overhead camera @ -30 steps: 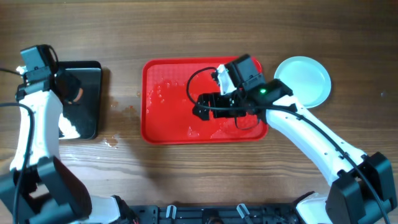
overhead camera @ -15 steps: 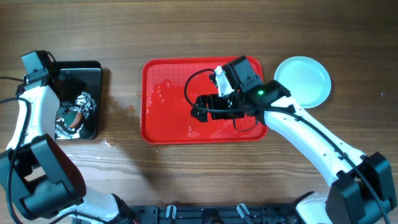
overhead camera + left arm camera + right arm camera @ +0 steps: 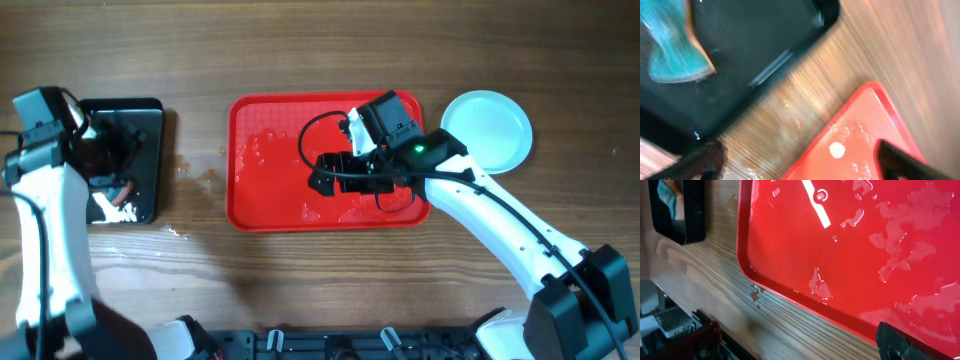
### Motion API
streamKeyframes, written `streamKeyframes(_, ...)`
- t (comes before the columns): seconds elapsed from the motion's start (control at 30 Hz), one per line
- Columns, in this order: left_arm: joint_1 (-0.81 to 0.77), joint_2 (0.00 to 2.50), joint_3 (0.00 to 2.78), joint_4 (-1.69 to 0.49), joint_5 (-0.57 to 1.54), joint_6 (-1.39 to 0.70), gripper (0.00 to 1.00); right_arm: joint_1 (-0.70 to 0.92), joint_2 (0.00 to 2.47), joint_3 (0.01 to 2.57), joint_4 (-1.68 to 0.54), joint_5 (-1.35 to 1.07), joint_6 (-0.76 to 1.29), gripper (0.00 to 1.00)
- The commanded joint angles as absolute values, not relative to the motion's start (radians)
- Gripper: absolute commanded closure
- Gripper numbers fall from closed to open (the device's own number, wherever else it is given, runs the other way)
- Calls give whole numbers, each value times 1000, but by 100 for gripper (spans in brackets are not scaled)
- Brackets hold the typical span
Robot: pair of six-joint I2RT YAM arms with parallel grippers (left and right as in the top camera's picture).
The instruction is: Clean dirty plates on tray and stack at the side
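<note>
The red tray (image 3: 265, 150) lies mid-table, wet with water patches and with no plate on it. A pale aqua-white plate (image 3: 490, 128) rests on the table just right of the tray; I cannot tell how many plates are stacked there. My right gripper (image 3: 322, 172) hovers open over the tray's middle, and in the right wrist view the right gripper (image 3: 802, 345) has nothing between its fingers above the tray's (image 3: 840, 240) front rim. My left gripper (image 3: 110, 155) is open over the black tray (image 3: 145, 125). The left gripper (image 3: 800, 167) is empty in the left wrist view.
In the black tray (image 3: 750, 60) at the far left lies a teal and orange sponge-like item (image 3: 675, 52). Water drops mark the wood (image 3: 195, 175) between the two trays. The right arm (image 3: 500, 230) crosses the table's lower right.
My left gripper has gone from shut to open above the black tray, and the item it carried now lies in that tray. The left arm shifted a little. The right arm stayed put.
</note>
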State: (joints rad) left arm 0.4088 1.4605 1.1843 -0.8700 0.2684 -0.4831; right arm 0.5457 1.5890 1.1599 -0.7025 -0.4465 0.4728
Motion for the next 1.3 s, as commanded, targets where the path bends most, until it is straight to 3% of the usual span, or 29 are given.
streamKeyframes(0.0,414,1385,1197,-964,404,-486,0,549,1589,1164,-718,-433,508,0)
streamKeyframes(0.7,414,1376,1197,-991,403,-486,0,615,1221,1164,-1049,-328,500,0)
streamKeyframes(1.27,414,1376,1197,-991,403,-486,0,616,1207,1164,-1091,-329,500,0)
